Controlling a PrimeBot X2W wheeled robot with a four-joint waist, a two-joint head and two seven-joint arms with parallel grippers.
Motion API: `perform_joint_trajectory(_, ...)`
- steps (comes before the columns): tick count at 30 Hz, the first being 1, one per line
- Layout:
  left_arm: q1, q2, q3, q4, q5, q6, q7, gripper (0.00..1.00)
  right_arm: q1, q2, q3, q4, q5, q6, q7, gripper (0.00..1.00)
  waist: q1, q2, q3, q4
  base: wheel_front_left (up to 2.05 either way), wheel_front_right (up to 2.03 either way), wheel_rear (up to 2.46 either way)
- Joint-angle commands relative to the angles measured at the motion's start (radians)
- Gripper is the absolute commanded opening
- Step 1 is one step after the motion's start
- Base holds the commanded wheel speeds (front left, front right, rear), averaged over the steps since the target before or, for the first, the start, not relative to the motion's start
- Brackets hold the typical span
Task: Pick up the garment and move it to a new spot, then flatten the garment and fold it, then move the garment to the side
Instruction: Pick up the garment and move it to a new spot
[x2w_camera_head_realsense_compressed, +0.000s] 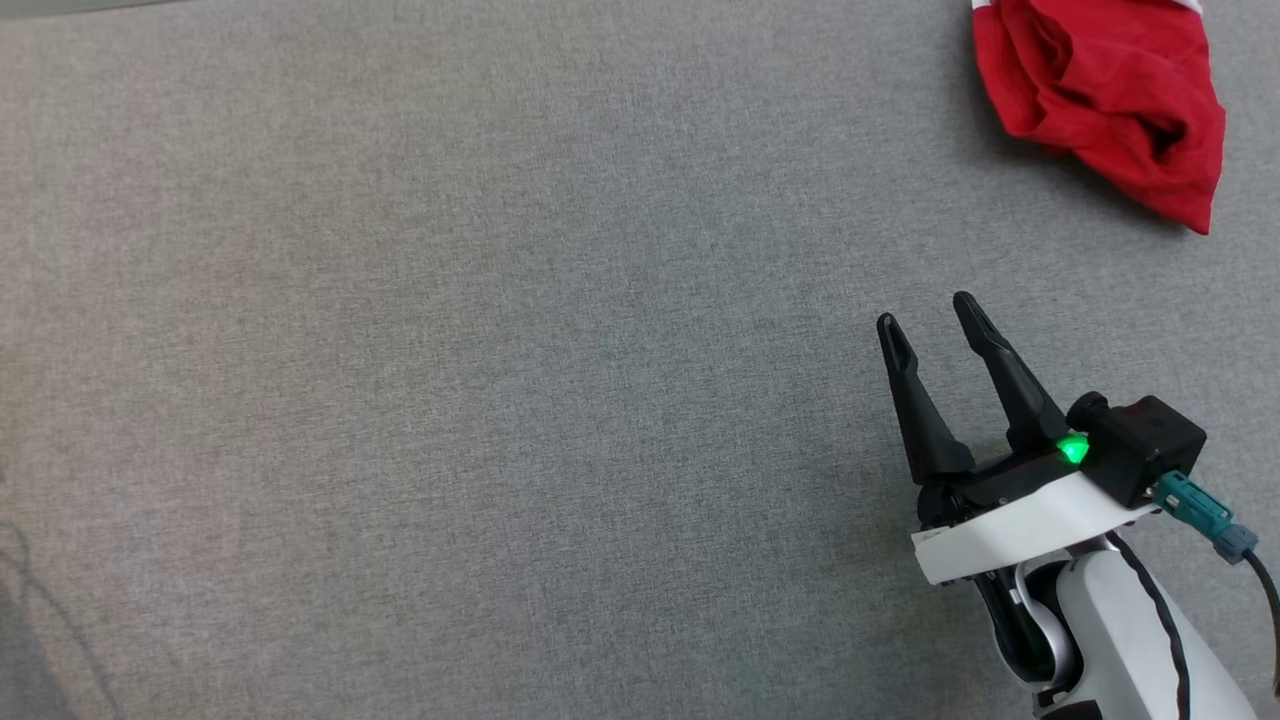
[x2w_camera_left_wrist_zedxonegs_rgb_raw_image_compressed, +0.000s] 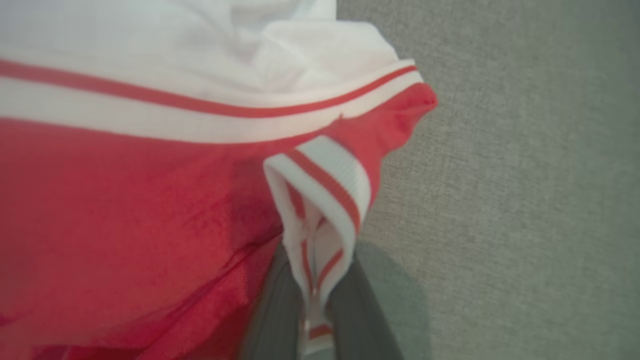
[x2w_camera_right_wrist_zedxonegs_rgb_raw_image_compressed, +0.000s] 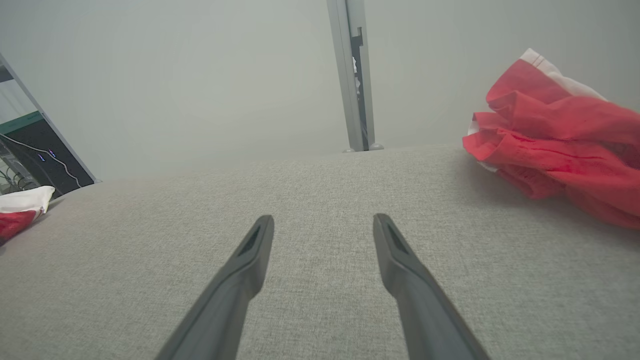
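pick-up step, it seems: left gripper (x2w_camera_left_wrist_zedxonegs_rgb_raw_image_compressed: 318, 305) pinches the garment (x2w_camera_left_wrist_zedxonegs_rgb_raw_image_compressed: 125, 210) by its striped hem (x2w_camera_left_wrist_zedxonegs_rgb_raw_image_compressed: 325, 190), right gripper (x2w_camera_head_realsense_compressed: 928, 312) spread empty; next should lift it clear.

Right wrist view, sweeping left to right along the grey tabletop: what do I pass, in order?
At the left edge, a small red-and-white cloth bundle → right gripper, jaws open, in the middle → crumpled red garment with white trim at the right. The grey metal post is left out because it overlaps the gripper's span.
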Motion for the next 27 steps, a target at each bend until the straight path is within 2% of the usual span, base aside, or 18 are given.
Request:
perform_joint_trajectory(1, 0.009, 0.003, -0.008, -0.014, -0.019, -0.001, -0.006, 0.00, 0.001, -0.001, -0.001, 0.005, 0.006, 0.000, -0.006, 1.00, -0.0001, 0.0000, -0.012, 0.004, 0.00, 0.00, 0.00)
perform_joint_trajectory(9, 0.024, 0.033, -0.082, -0.097, -0.080, -0.001, -0.044, 0.00, 0.021, 0.003, 0.001, 0.016, 0.013, 0.000, -0.006, 1.00, -0.0001, 0.0000, -0.077, 0.018, 0.00, 0.00, 0.00)
perform_joint_trajectory(19, 0.021, 0.045, -0.280, -0.278, -0.133, -0.002, -0.056, 0.00, 0.052, 0.009, 0.000, 0.040, 0.025, 0.000, -0.006, 1.00, -0.0001, 0.0000, -0.197, 0.044, 0.00, 0.00, 0.00)
perform_joint_trajectory(27, -0.004, 0.014, -0.439, -0.459, -0.152, -0.002, -0.029, 0.00, 0.079, 0.016, -0.009, 0.048, 0.029, 0.000, -0.006, 1.00, -0.0001, 0.0000, -0.280, 0.035, 0.00, 0.00, 0.00)
